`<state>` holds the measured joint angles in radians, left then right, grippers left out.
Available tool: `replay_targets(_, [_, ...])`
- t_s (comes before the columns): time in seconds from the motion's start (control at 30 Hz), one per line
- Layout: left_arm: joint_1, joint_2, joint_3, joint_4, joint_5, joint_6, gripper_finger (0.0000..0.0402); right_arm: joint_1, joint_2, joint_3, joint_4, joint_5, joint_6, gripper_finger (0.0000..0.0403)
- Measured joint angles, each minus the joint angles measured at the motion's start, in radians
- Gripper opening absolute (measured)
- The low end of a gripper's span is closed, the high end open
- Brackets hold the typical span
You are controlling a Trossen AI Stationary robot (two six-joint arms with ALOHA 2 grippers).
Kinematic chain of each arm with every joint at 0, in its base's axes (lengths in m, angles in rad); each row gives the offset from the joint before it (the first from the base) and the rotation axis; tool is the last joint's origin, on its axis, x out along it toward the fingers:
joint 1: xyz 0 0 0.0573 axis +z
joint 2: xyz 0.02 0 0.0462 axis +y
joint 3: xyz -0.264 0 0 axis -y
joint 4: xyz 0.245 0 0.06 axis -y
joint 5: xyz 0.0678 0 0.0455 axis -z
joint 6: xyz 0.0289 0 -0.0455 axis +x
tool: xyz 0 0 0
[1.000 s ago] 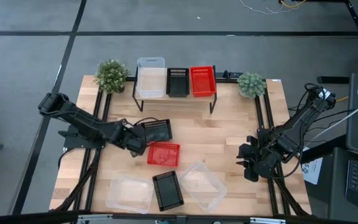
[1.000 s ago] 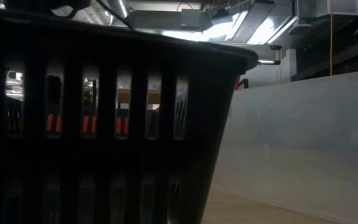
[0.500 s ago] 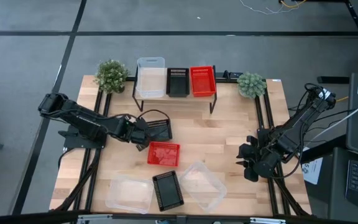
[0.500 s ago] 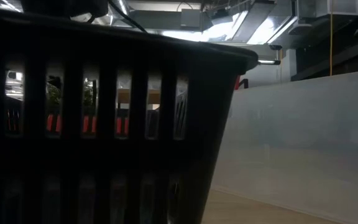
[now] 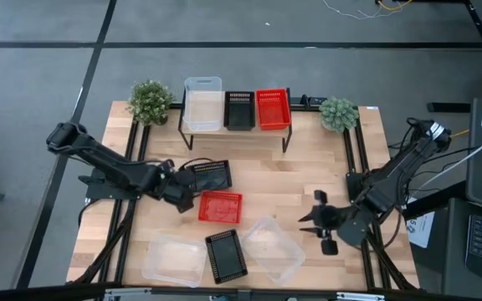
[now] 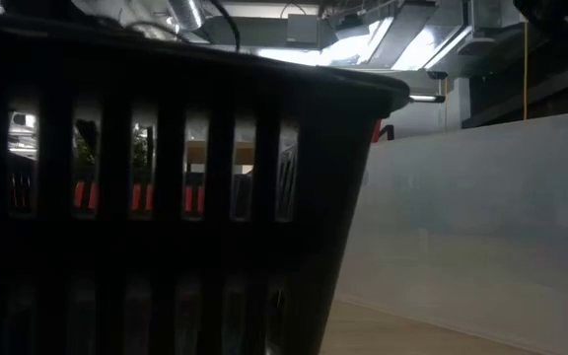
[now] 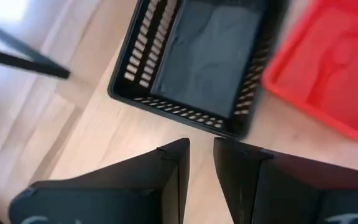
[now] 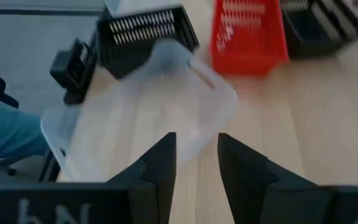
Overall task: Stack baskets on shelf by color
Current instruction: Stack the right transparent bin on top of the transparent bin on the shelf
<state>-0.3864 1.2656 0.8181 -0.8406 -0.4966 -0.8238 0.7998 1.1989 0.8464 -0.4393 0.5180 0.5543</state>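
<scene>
High view: even, bright light with soft shadows. Low view: a dark, backlit black basket [image 6: 166, 197] blocks the near field; ceiling lights [image 6: 363, 39] glare behind it. Both wrist views show motion blur, and their far edges are out of focus.

The shelf [image 5: 234, 132] at the table's far edge carries a clear basket [image 5: 202, 106], a black basket [image 5: 239, 109] and a red basket [image 5: 273, 109] side by side; mid-table, another black basket [image 5: 211, 174] touches a red one [image 5: 220, 206]. Along the near edge lie a clear basket [image 5: 174, 258], a third black basket [image 5: 226, 255] and a tilted clear basket [image 5: 272, 248].
</scene>
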Motion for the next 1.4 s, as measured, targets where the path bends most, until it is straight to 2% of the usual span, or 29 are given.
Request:
replay_targets(0.13, [-0.064,-0.060,0.000,-0.028,-0.067,-0.009,0.0066,-0.056,0.095,0.047,0.033,-0.077,-0.079,0.0117])
replay_targets(0.3, [-0.109,-0.123,-0.012,-0.033,-0.146,0.008,0.0066,-0.125,0.231,0.089,0.031,-0.224,-0.091,0.0117])
replay_targets(0.5, [-0.122,-0.148,-0.061,0.017,-0.167,0.034,0.0066,-0.146,0.368,0.135,0.030,-0.338,-0.093,0.0117])
replay_targets(0.7, [-0.122,-0.151,-0.082,0.051,-0.167,0.048,0.0066,-0.145,0.454,0.143,-0.004,-0.437,-0.093,0.0117])
replay_targets(0.9, [-0.121,-0.151,-0.082,0.061,-0.168,0.048,0.0066,-0.145,0.459,0.142,-0.142,-0.431,-0.033,0.0117])
replay_targets(1.17, [-0.121,-0.151,-0.082,0.074,-0.175,0.048,0.0066,-0.145,0.447,0.165,-0.222,-0.414,-0.034,0.0117])
replay_targets(1.4, [-0.120,-0.151,-0.082,0.082,-0.180,0.048,0.0066,-0.145,0.447,0.271,-0.506,-0.348,-0.037,0.0117])
